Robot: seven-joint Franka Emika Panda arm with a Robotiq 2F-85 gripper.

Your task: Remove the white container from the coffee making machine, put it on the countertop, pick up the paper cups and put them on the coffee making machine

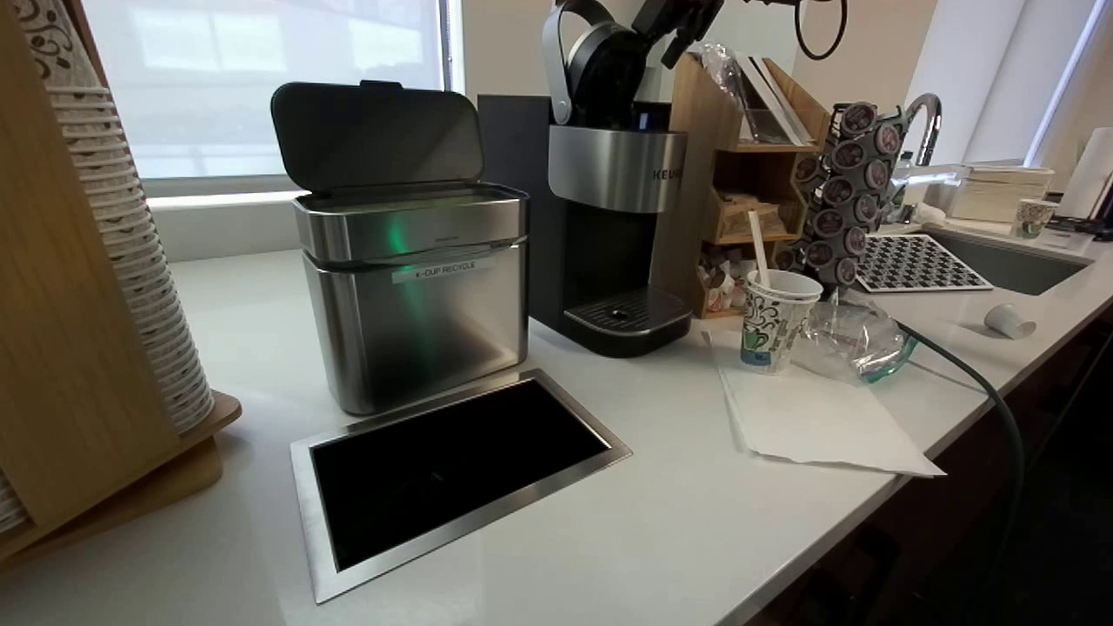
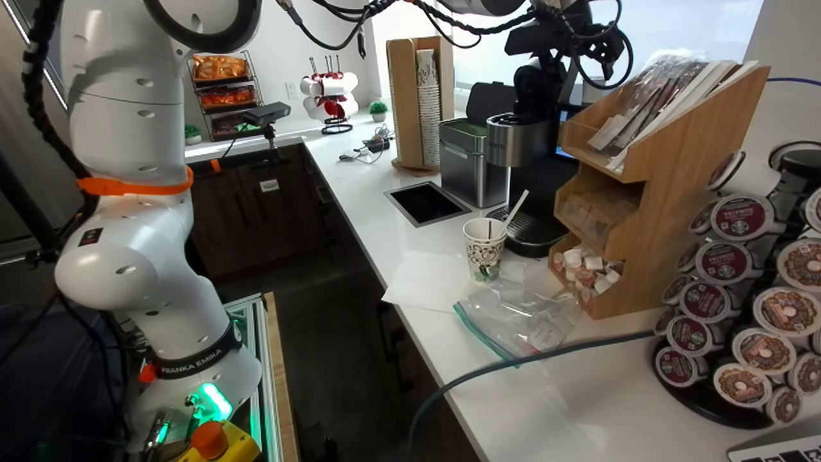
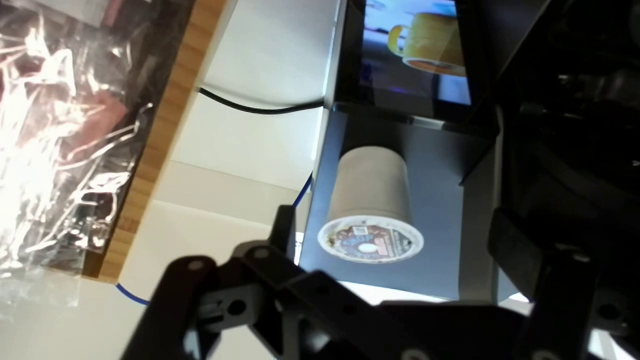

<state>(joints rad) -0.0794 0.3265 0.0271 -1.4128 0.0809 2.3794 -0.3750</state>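
The coffee making machine (image 1: 617,174) stands with its black head raised, and shows in both exterior views (image 2: 516,142). The white container, a small pod with a printed foil lid (image 3: 370,200), stands on the machine's dark top behind the lit screen (image 3: 417,50). My gripper (image 1: 665,42) is above the machine. In the wrist view my gripper (image 3: 400,241) is open, one finger on each side of the pod, seemingly apart from it. Whitish paper cups, nested with a stick inside (image 1: 776,326), stand on the white countertop (image 1: 626,530) beside the machine, also in an exterior view (image 2: 484,250).
A steel bin (image 1: 426,313) with open lid stands left of the machine. A wooden organizer (image 1: 687,200) and pod rack (image 2: 725,263) stand on its far side. A plastic bag (image 2: 513,314), paper sheet (image 1: 835,426) and tipped small cup (image 1: 1009,322) lie on the counter.
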